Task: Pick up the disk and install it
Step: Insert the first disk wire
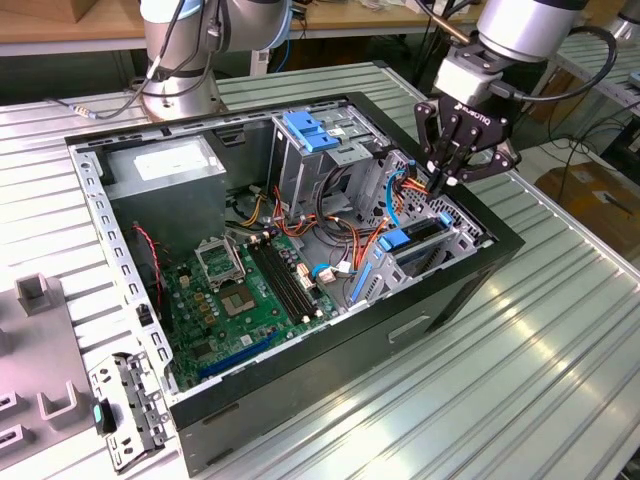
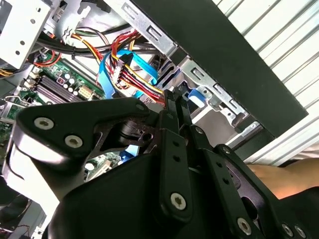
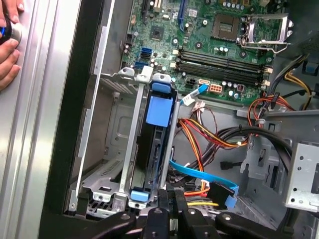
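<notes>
Hovering: gripper (image 1: 447, 182) over drive bay | jaws: together, probably holding a cable | disk (image 3: 155, 144): seated in bay

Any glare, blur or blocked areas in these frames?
Exterior view: glare streaks the ribbed metal table. Second wrist view: the black pincer body blocks the lower half. First wrist view: evenly lit, the disk in its bay sharp.

Colour key: disk (image 3: 155, 144), dark body with bright blue carrier rails and a blue label patch; gripper (image 1: 447, 178), matt black; motherboard (image 1: 245, 290), green; computer case (image 1: 480, 275), black outside, grey metal within; cable bundle (image 2: 139, 74), red, yellow, orange and black; flat cable (image 3: 199, 174), light blue; worktop (image 1: 540, 380), ribbed silver.
</notes>
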Available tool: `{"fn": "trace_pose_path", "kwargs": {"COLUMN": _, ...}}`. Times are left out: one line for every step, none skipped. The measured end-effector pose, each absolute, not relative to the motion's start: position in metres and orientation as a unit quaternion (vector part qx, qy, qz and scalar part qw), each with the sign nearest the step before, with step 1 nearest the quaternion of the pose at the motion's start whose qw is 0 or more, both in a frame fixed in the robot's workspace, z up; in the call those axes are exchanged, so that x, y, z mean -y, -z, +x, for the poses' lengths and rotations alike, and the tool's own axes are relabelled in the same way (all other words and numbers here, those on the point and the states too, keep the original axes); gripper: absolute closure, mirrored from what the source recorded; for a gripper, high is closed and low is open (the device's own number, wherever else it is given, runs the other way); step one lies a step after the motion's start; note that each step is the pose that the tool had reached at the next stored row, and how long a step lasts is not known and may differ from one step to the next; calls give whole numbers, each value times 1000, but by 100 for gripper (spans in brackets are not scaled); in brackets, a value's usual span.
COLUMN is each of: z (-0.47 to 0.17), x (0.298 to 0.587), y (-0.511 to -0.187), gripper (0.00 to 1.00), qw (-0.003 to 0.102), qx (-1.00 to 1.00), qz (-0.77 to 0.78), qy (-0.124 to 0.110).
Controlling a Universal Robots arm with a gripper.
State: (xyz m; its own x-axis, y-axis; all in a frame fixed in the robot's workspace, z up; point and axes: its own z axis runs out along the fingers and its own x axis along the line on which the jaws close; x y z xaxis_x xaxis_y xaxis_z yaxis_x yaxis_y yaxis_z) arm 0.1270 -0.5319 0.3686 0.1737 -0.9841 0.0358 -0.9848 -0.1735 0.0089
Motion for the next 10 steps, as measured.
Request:
{"fn": "trace_pose_path", "kwargs": {"z": 126, "x": 532, "y": -368, "gripper": 84, "qw": 15, "qx": 644, "qz": 764, "qy": -11}}
{"fn": "trace_pose_path", "kwargs": {"z": 125, "x": 532, "y": -368, "gripper": 84, "qw": 15, "qx": 645, "qz": 764, "qy": -11}}
{"fn": "trace_pose_path", "kwargs": {"z": 124, "x": 532, "y": -368, "gripper": 84, "qw": 15, "qx": 646, "qz": 763, "qy": -11}}
{"fn": "trace_pose_path", "kwargs": {"z": 122, "x": 532, "y": -368, "gripper": 84, "qw": 15, "qx": 646, "qz": 763, "qy": -11}}
{"fn": "trace_pose_path", "kwargs": {"z": 122, "x": 533, "y": -368, "gripper": 84, "qw": 15, "qx": 646, "qz": 763, "qy": -11}}
{"fn": "trace_pose_path", "kwargs": {"z": 121, "x": 535, "y": -368, "gripper": 84, "qw": 15, "qx": 646, "qz": 764, "qy": -11}}
{"fn": "trace_pose_path", "kwargs": {"z": 121, "x": 536, "y": -368, "gripper": 84, "qw": 15, "qx": 646, "qz": 764, "qy": -11}}
{"fn": "trace_pose_path", "kwargs": {"z": 121, "x": 538, "y": -367, "gripper": 84, "qw": 15, "qx": 646, "qz": 763, "qy": -11}}
{"fn": "trace_pose_path", "kwargs": {"z": 121, "x": 538, "y": -367, "gripper": 84, "qw": 15, "qx": 652, "qz": 758, "qy": -11}}
{"fn": "trace_pose_path", "kwargs": {"z": 121, "x": 538, "y": -366, "gripper": 84, "qw": 15, "qx": 661, "qz": 750, "qy": -11}}
